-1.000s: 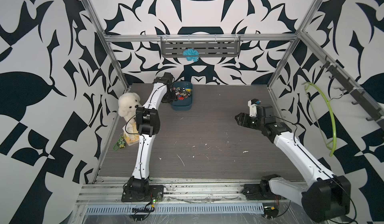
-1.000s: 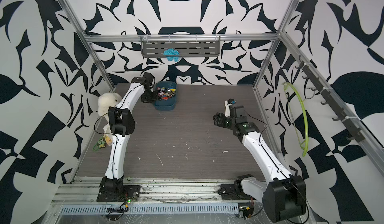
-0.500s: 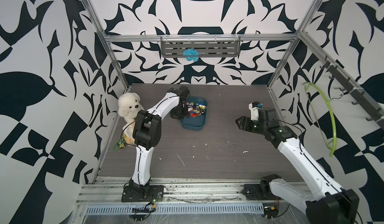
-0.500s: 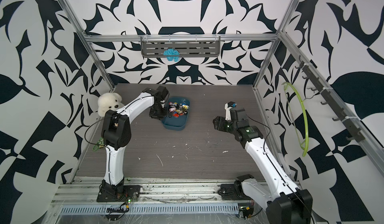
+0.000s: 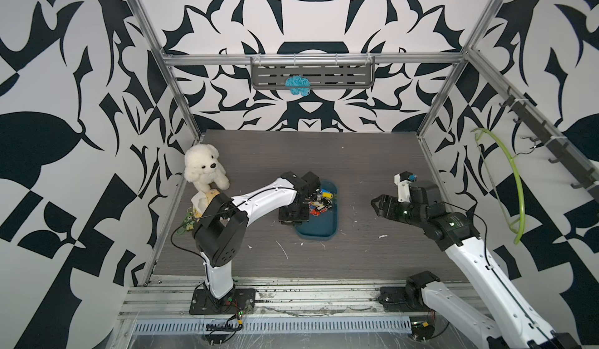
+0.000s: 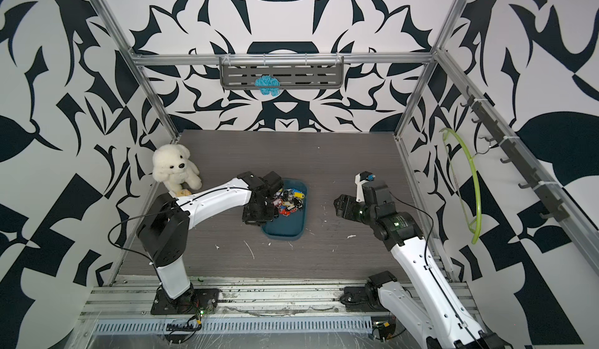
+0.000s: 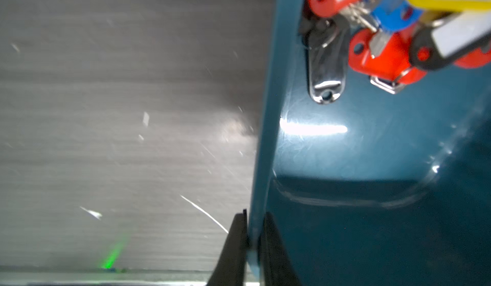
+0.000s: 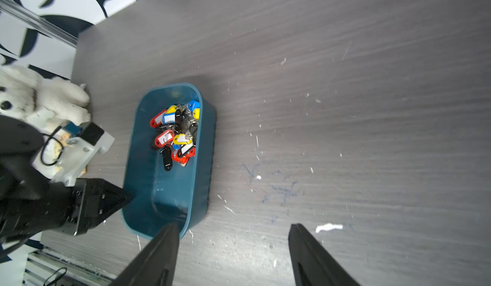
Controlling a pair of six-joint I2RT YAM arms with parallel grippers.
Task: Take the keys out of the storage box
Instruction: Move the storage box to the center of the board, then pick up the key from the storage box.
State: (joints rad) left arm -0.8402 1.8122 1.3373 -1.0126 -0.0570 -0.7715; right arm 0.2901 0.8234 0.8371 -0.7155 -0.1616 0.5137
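Pinching the box with the left gripper: jaws narrow, straddling the long wall that faces the left edge, at the bare end nearer the front edge. Holding the right gripper wide and empty, well apart from the box on the right-edge side and aimed towards it. Leaves the box flat near the middle of the tabletop, with the keys heaped in its far half, towards the back edge.

Probably light: stiff metal and hard, slick plastic tags, loosely tangled by their rings, so apt to lift as a clump or slip free. Best to come from above and grip one tag across its flat faces at the heap's near fringe, clear of the walls. Worth keeping the box pinned meanwhile, as likely light enough to slide.
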